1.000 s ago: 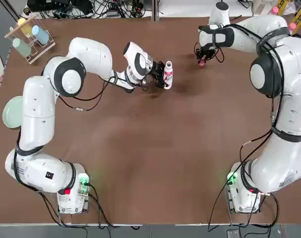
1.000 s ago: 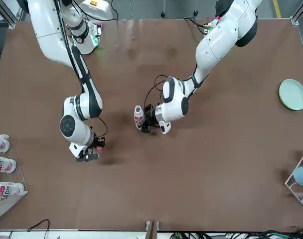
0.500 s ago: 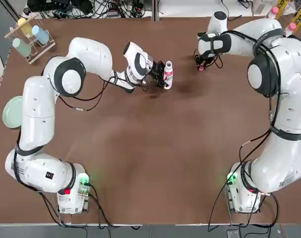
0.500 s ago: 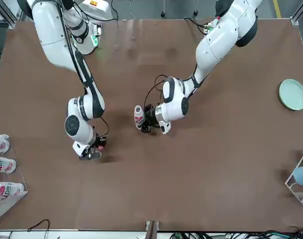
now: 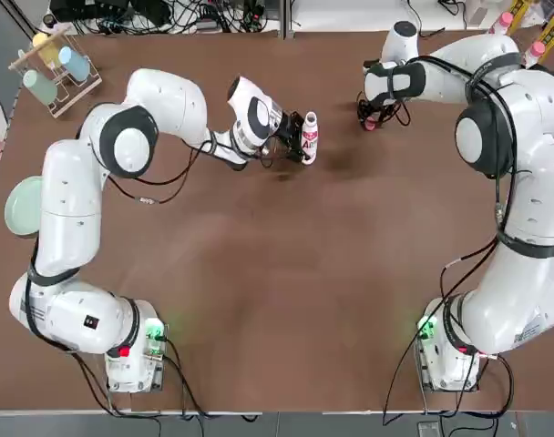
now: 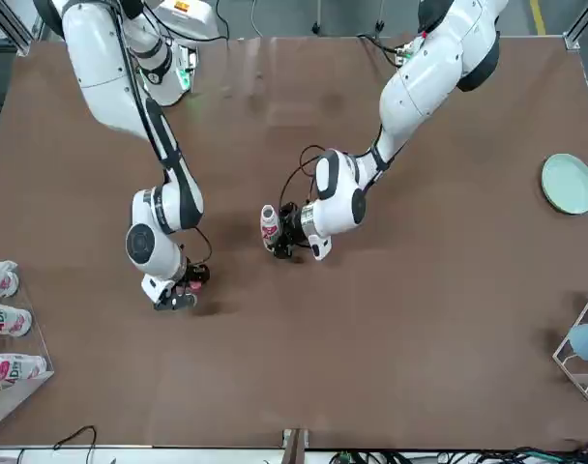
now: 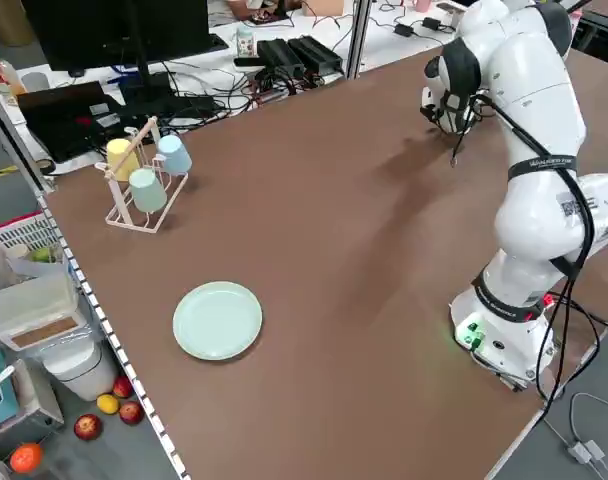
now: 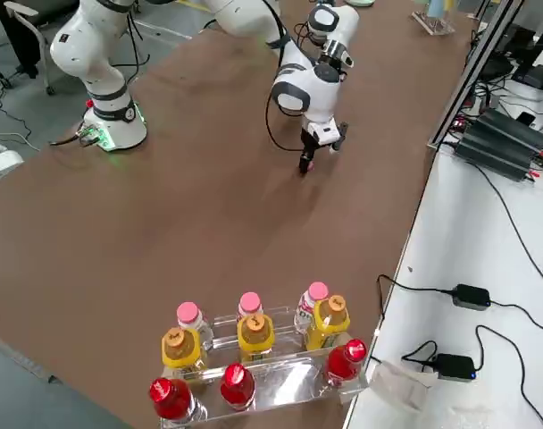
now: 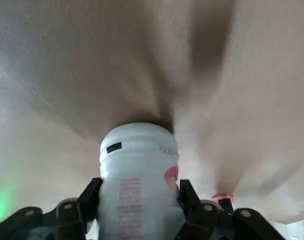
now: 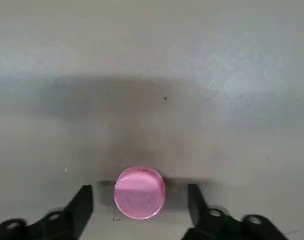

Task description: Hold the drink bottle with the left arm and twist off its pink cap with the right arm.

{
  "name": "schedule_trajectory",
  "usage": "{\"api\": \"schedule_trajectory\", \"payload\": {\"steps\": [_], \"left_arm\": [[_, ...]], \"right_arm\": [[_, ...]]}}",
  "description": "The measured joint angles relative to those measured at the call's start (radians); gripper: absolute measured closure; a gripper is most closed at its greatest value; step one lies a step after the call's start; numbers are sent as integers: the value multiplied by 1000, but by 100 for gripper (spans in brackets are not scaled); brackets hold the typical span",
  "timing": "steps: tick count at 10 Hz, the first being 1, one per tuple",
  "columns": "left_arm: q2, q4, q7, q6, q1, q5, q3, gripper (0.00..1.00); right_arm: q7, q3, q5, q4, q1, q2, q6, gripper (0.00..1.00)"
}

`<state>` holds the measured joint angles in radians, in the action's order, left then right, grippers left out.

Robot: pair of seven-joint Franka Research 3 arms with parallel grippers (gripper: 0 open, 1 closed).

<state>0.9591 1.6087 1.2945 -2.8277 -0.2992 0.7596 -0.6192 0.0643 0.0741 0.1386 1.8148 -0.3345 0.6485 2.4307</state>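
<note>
And here at the far middle of the table, the slim white drink bottle [image 5: 309, 138] stands upright, its red-pink label showing and its top bare of the cap. The left gripper [image 5: 287, 136] is right around it; whether it is pinching the bottle or has let go, I can't tell.

Over to the right, also on the far side, and there's the pink cap [image 10: 140, 193], well apart from its bottle! The right gripper [image 10: 141, 200] is low over the brown tabletop [image 5: 286, 300], fingers spread wide, one on each side of the cap, with a gap showing both ways, so nothing is pinched there. Whether the cap rests fully on the table, I can't quite tell.

Out on the left, a pale green plate [image 7: 218, 320] lies flat; in the far left corner, a white wire rack [image 7: 139, 205] carries a yellow cup [image 7: 122, 158], a blue cup [image 7: 174, 155] and a green cup [image 7: 147, 190]. And away in the far right corner, a clear rack [image 8: 285, 384] holds three pink-capped bottles [image 8: 313, 304], three yellow bottles [image 8: 329, 322] and three red-capped bottles [image 8: 238, 387].
</note>
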Motion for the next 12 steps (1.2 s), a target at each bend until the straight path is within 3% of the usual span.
{"api": "schedule_trajectory", "payload": {"steps": [1,3,6,7,9,12], "left_arm": [[1,-2,-1,0,-1,0,0,26],[5,-2,-3,0,-2,0,6,21],[12,-5,-7,0,-2,0,16,14],[12,-6,-8,0,-2,0,16,1],[12,-10,-8,-1,-2,-7,17,0],[12,-19,-8,-1,3,-25,21,0]], "right_arm": [[-1,1,0,-6,1,-10,-23,0],[0,7,0,-36,18,-76,-137,0],[-1,10,0,-110,85,-227,-404,0],[-6,11,0,-135,112,-252,-465,0],[-11,12,-2,-186,159,-305,-530,0],[-22,7,-3,-200,225,-414,-620,0]]}}
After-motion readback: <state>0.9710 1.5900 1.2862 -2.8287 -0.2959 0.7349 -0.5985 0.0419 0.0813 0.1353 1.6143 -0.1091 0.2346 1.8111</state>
